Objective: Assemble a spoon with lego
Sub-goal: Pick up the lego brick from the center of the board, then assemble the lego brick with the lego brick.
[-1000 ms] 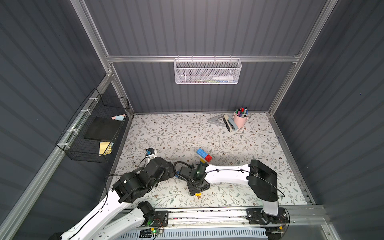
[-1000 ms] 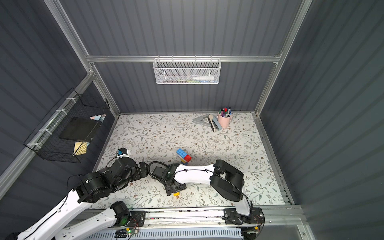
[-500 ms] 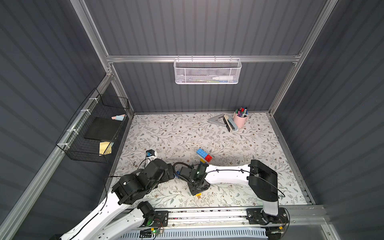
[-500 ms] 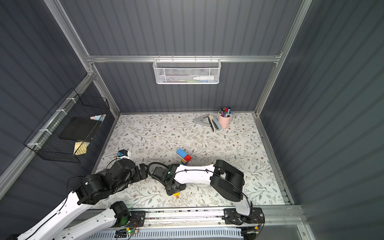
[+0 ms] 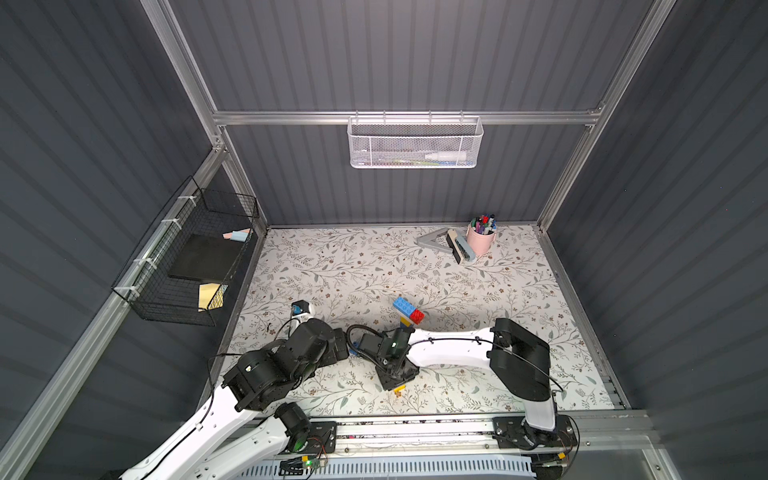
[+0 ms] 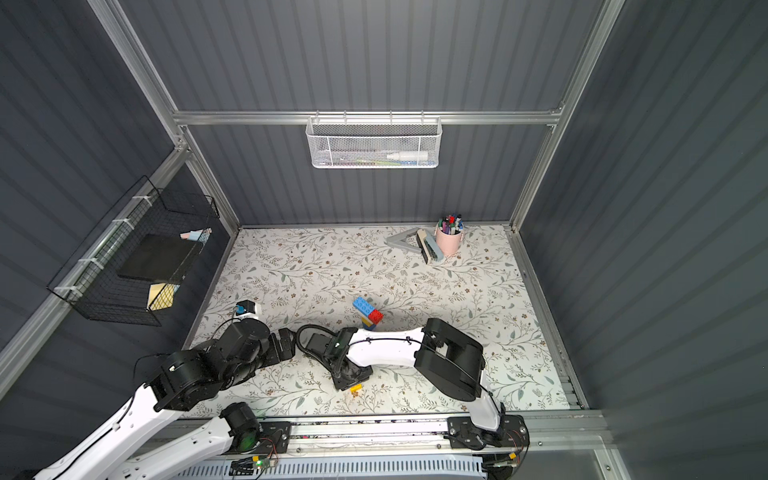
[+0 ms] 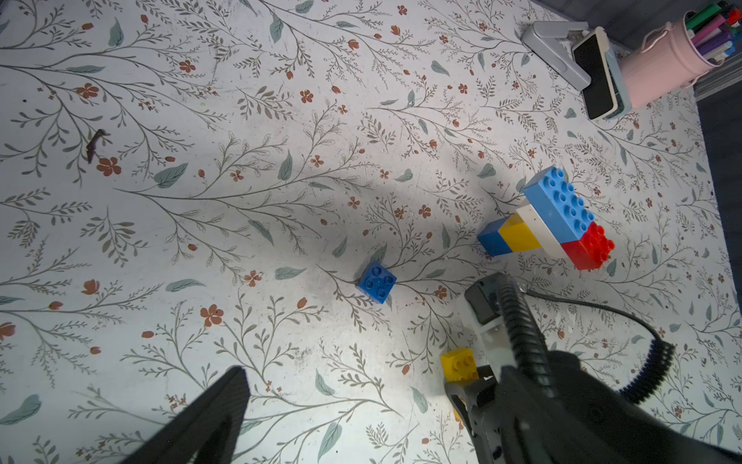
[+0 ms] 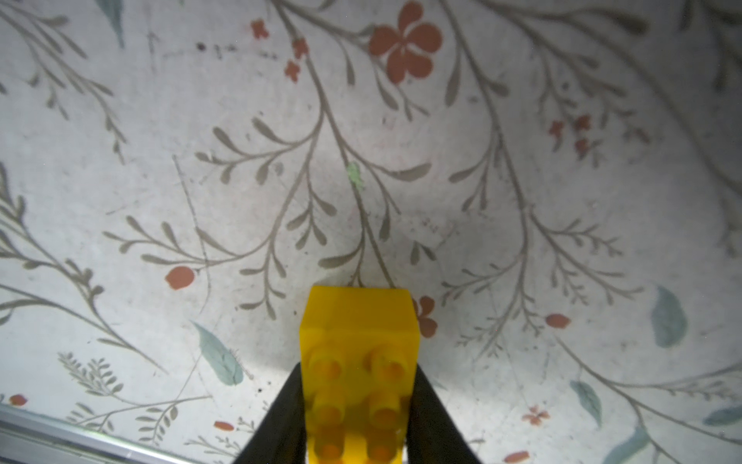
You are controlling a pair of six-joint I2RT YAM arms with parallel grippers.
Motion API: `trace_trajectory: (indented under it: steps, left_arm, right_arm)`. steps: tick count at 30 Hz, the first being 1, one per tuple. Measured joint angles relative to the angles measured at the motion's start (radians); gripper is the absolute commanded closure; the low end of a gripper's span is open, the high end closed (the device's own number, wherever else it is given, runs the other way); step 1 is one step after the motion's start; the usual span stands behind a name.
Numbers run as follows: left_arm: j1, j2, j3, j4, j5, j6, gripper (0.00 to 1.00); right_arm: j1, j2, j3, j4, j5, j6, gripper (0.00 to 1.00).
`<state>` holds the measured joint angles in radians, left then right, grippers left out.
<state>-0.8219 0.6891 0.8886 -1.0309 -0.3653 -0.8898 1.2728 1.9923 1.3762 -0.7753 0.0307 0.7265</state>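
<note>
The spoon (image 5: 409, 312), part-built, lies lower centre in both top views. Lower in the frame, your right gripper (image 8: 358, 375) has just narrowed onto a yellow brick (image 8: 358, 341), which looks ready to lift. Your left gripper (image 7: 341, 401) hangs wide and empty over the counter (image 7: 241, 201), near a loose blue brick (image 7: 376, 282).

pen cup (image 5: 481, 246), mesh basket (image 5: 362, 143), wire rack (image 5: 170, 308)
</note>
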Motion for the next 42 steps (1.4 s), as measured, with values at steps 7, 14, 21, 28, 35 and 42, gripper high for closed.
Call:
trace_trajectory:
  steps: [7, 14, 21, 28, 35, 42]
  left_arm:
    - [0.0, -0.018, -0.021, 0.005, 0.005, 0.0, 0.01]
    - [0.0, -0.063, -0.066, 0.039, 0.046, -0.003, 0.01]
    - [0.0, -0.092, -0.125, 0.089, 0.091, -0.003, 0.01]
    - [0.0, -0.001, -0.185, 0.179, 0.14, 0.021, 0.01]
    - [0.0, 0.03, -0.241, 0.277, 0.219, 0.077, 0.01]
    - [0.0, 0.058, -0.267, 0.33, 0.263, 0.122, 0.01]
  right_arm:
    - [-0.002, -0.016, 0.037, -0.058, 0.0, -0.056, 0.79]
    - [-0.017, -0.214, 0.115, -0.17, 0.022, -0.233, 0.81]
    - [-0.215, -0.383, 0.192, -0.238, 0.025, -0.492, 0.82]
    - [-0.311, -0.291, 0.311, -0.272, -0.03, -0.698, 0.83]
    - [-0.39, -0.108, 0.469, -0.339, -0.049, -0.774, 0.83]
    - [-0.42, -0.055, 0.494, -0.38, -0.067, -0.818, 0.83]
